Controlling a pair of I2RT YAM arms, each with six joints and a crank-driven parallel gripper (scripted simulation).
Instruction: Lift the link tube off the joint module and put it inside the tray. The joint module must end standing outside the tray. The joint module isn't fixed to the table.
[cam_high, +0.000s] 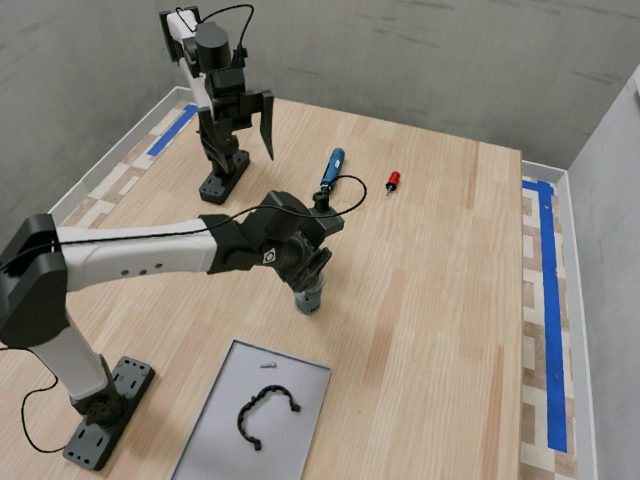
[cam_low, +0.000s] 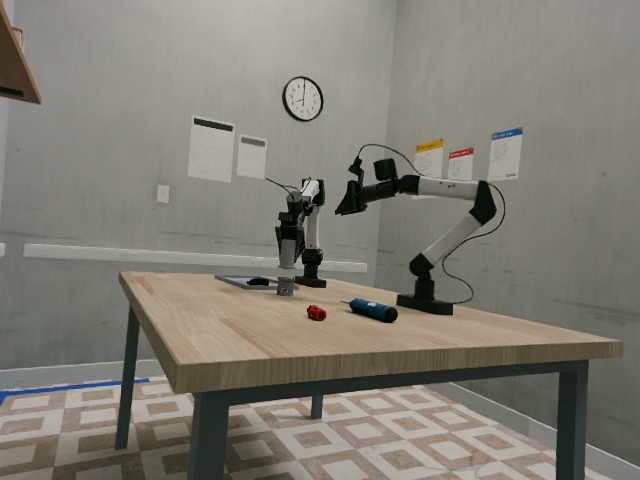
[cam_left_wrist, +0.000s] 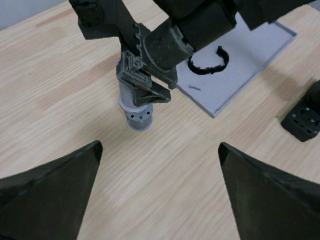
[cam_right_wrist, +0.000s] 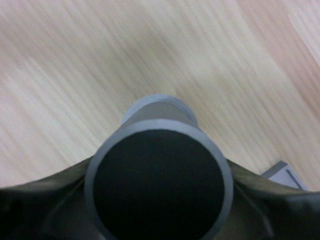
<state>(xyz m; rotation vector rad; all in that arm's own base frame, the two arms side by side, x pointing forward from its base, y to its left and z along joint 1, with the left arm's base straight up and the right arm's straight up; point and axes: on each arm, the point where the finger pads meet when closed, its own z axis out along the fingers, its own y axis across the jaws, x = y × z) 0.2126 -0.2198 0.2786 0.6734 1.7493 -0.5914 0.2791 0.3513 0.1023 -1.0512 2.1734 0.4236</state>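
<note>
The grey link tube is upright between the fingers of my right gripper, which is shut on it. The tube's lower end hangs a little above the joint module; a gap shows between them in the exterior view. The short grey joint module stands upright on the table, outside the tray. The shallow grey tray lies beside it. My left gripper is open and empty, high above the table and away from the tube.
In the tray lie a black curved part and a small screw. A blue screwdriver and a small red tool lie on the table on the module's other side.
</note>
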